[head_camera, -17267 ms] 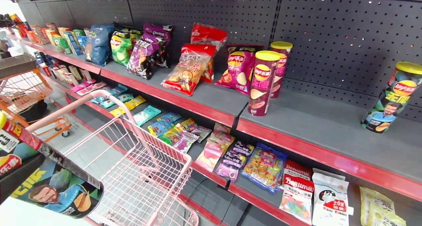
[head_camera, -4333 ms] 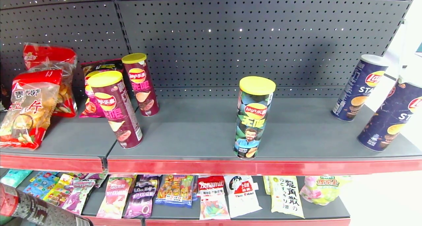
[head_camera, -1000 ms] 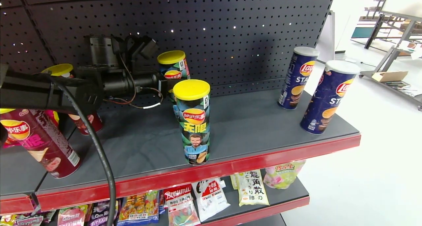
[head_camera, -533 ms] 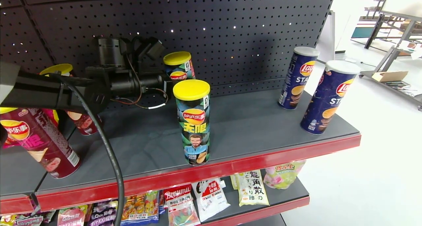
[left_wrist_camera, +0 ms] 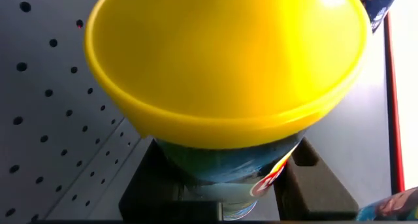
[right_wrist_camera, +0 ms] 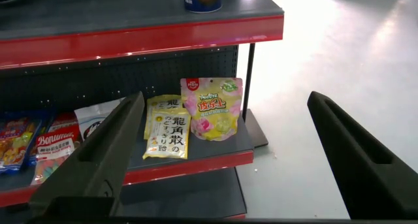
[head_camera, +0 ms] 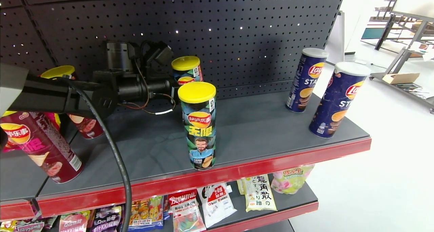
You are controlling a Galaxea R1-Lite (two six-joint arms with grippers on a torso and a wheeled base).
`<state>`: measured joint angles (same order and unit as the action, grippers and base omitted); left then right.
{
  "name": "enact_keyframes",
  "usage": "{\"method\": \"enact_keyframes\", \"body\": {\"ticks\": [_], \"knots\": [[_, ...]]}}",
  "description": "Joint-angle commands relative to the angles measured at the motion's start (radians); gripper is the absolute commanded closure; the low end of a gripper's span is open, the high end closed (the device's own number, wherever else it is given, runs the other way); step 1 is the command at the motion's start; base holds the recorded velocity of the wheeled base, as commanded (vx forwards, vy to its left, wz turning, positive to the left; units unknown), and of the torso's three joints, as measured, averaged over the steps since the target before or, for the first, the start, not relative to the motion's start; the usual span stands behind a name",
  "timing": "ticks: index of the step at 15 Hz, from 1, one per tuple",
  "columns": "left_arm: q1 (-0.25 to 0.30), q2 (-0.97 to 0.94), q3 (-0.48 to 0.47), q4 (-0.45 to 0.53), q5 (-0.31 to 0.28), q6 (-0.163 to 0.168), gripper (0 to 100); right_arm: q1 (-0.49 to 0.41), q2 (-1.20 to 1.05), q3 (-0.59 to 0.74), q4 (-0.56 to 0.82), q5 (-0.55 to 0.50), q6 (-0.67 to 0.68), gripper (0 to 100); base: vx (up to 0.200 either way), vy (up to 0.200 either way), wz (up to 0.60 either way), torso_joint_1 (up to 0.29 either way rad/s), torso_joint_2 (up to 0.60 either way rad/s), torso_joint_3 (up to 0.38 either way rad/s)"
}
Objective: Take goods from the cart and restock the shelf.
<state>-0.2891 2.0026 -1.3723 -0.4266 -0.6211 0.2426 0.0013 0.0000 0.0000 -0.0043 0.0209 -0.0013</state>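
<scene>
Right gripper (right_wrist_camera: 225,106) at the lower frame, fingers spread wide, facing snack bags (right_wrist_camera: 212,106) on the lower shelf. In the head view's centre a front can (head_camera: 200,127) stands upright at the shelf (head_camera: 271,133) edge. Just behind it, left gripper (head_camera: 173,85) fingers (left_wrist_camera: 310,181) pinch the upright rear can (head_camera: 186,71) near the pegboard (head_camera: 237,28)

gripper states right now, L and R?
Left gripper: closed on the yellow-lidded chip can.
Right gripper: open, holding nothing.
</scene>
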Motion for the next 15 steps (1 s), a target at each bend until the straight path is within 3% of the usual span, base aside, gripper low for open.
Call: {"method": "enact_keyframes", "body": {"ticks": [1,9,10,15], "knots": [[-0.001,-0.001,-0.001,0.015,0.0,0.007,100,0.0,0.002,0.0,0.0,0.001,0.0,0,0.0,0.0,0.0,0.0,0.0,0.0],[-0.007,0.002,-0.001,0.032,0.0,0.014,100,0.0,0.002,0.0,0.0,0.001,0.0,0,0.0,0.0,0.0,0.0,0.0,0.0],[-0.007,0.002,-0.001,0.032,0.0,0.014,0,0.0,0.002,0.0,0.0,0.001,0.0,0,0.0,0.0,0.0,0.0,0.0,0.0],[-0.002,-0.033,0.045,0.034,0.011,0.012,0,0.0,0.002,0.0,0.0,0.001,0.0,0,0.0,0.0,0.0,0.0,0.0,0.0]]}}
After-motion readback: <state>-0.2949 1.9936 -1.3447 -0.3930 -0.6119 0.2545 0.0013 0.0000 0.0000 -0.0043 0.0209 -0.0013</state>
